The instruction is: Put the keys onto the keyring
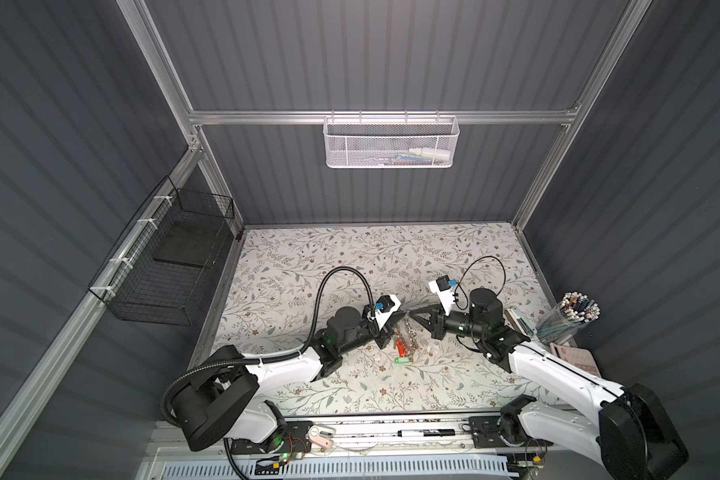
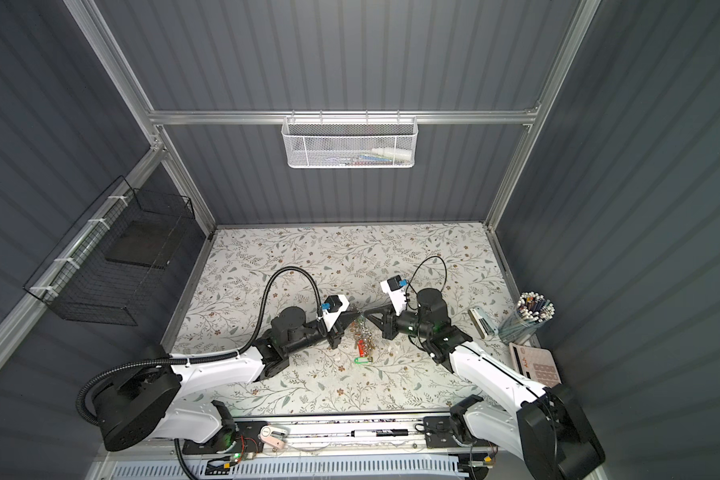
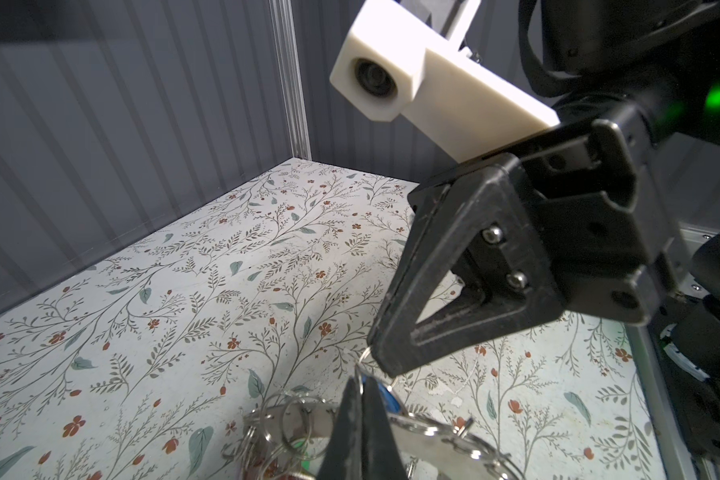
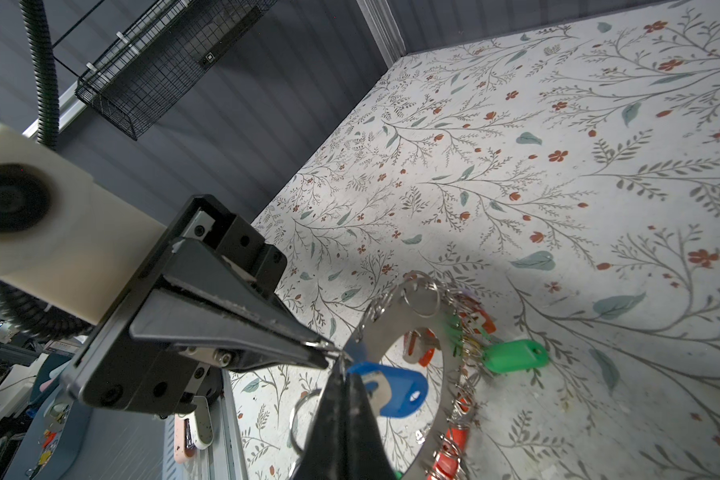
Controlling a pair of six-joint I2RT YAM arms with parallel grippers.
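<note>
We see white arm shells w/ black joints, ribbed black cable at left, triangular black fingers, silver screws.

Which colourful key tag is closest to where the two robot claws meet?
The blue tag. It is right beside the tips of the left gripper and right gripper; the green tag and red tags are farther away.

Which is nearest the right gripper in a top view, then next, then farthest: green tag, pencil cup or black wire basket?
1. Green tag: right beside the right gripper, toward the robot.
2. Pencil cup: over at the right edge.
3. Black wire basket: hanging far off on the left.
</note>
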